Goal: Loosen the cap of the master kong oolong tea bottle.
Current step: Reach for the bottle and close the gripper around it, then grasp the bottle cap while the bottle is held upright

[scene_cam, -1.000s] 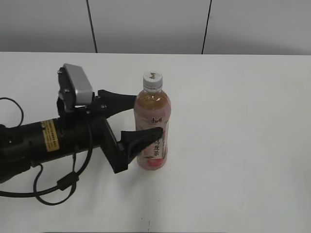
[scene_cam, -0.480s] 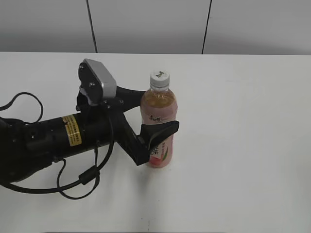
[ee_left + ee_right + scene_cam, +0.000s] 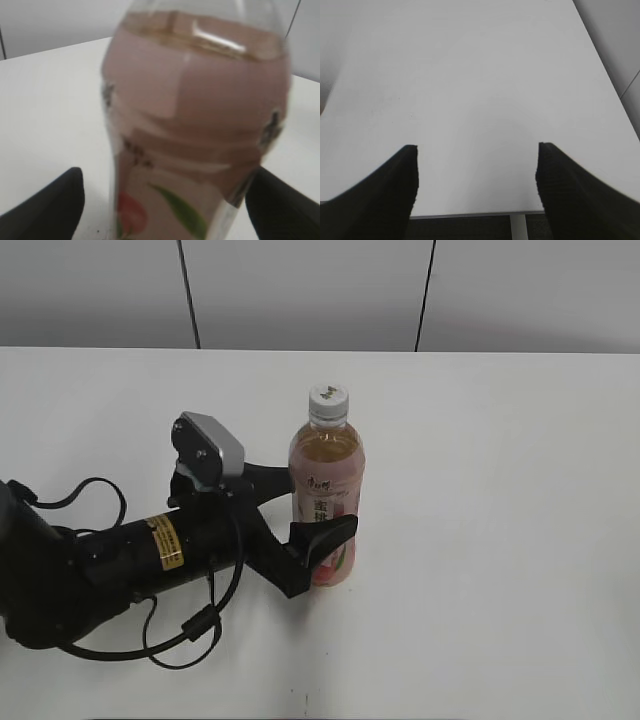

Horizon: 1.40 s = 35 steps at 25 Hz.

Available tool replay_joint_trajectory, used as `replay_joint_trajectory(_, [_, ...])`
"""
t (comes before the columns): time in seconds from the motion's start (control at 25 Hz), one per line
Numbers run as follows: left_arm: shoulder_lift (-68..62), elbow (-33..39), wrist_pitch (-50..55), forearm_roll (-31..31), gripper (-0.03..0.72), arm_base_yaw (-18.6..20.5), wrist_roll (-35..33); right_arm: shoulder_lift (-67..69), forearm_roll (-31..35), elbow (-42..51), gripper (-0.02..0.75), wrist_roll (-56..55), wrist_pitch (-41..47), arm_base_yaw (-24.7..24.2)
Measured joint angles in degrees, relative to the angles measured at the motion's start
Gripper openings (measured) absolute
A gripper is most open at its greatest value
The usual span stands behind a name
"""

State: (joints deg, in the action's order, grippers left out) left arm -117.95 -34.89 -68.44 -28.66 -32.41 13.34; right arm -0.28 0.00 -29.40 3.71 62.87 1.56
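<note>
Lowered since 0.5 s ago, left gripper [image 3: 318, 508] straddles pink-labelled master kong oolong tea bottle [image 3: 326, 502]; contact unclear. White ribbed cap [image 3: 328, 400] on. Right gripper [image 3: 476, 187] apart over white surface [image 3: 470, 90].

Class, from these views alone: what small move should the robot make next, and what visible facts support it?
Probably close the left tool on the bottle to steady it. Its fingers flank the label with a gap showing on the left, the cap is untouched, and the right tool hangs open over bare table.
</note>
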Motion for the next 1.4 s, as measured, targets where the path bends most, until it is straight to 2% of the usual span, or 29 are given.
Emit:
replay_joint_trajectory(0.24, [-0.53,-2.73,-0.13,0.65,0.564,0.0,0.0,0.0,0.0,0.0,0.554,0.0,0.0,0.0])
replay_joint_trajectory(0.52, [-0.53,-3.19,-0.53,-1.39,0.391,-0.04,-0.1,0.0,0.0,0.0,0.554,0.0,0.0,0.0])
replay_joint_trajectory(1.08, [0.78,-3.19,1.39,-6.27,0.391,0.01,-0.31,0.0,0.0,0.0,0.554,0.0,0.0,0.0])
replay_joint_trajectory(1.4, [1.77,0.37,-0.35,-5.46,0.391,0.23,-0.39,0.0,1.95,0.0,0.554,0.0,0.0,0.0])
